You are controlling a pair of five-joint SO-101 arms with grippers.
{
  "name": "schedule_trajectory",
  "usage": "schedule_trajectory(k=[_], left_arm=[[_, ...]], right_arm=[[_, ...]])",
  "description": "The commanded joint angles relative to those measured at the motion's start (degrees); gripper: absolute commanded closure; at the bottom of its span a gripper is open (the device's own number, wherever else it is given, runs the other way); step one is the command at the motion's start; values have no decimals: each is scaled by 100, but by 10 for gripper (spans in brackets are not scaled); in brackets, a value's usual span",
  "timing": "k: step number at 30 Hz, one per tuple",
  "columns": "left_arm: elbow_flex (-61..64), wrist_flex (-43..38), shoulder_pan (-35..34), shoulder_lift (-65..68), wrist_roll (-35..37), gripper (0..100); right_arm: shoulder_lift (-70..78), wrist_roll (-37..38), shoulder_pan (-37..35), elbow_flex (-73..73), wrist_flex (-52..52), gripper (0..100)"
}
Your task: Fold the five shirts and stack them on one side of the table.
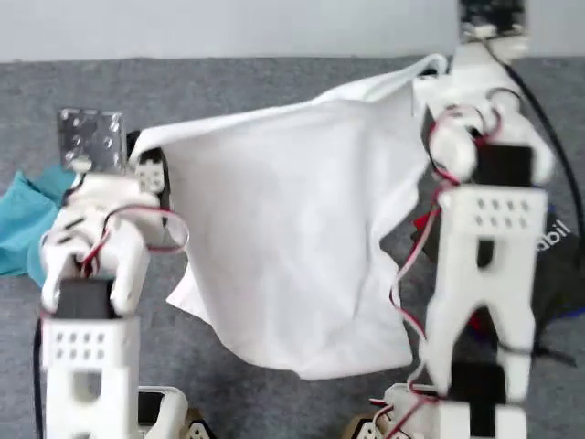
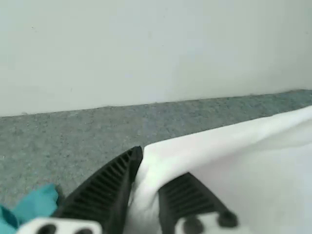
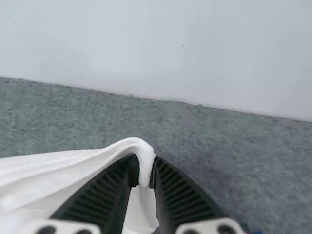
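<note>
Currently, white shirt [image 1: 292,229] held over grey desk [image 1: 274,91], left fingers [image 2: 107,185] clamped on one edge, right fingers [image 3: 180,195] clamped on opposite edge.

The crumpled teal cloth [image 1: 20,224] is running past the picture's edge; the white right arm [image 1: 484,238] is hiding much of the black printed garment [image 1: 558,274].

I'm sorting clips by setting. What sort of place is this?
Probably an indoor robot test bench: a grey felt-covered table against a bare pale wall, with the left gripper and right gripper holding a white shirt up between them.
</note>
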Motion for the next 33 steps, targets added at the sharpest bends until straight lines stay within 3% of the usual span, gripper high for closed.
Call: schedule_trajectory(k=[1, 5, 13, 20, 26, 33], left_arm=[[-4, -1204, -281, 782, 9, 987], [-92, -2022, -396, 1538, 9, 987], [-1235, -2066, -404, 2233, -35, 987], [-1305, -2075, -404, 2954, -360, 987], [-1068, -2048, -466, 3279, -1046, 987], [-470, -2040, -607, 3455, -1108, 987]], right_arm=[[505, 158, -22, -176, -769, 989], [857, 141, -22, -932, -1033, 989], [1613, 141, -13, -2611, -1200, 989], [2800, 167, 4, -3393, -1130, 989], [3538, 176, -31, -3411, -215, 989], [3565, 185, -4, -3692, 1912, 989]])
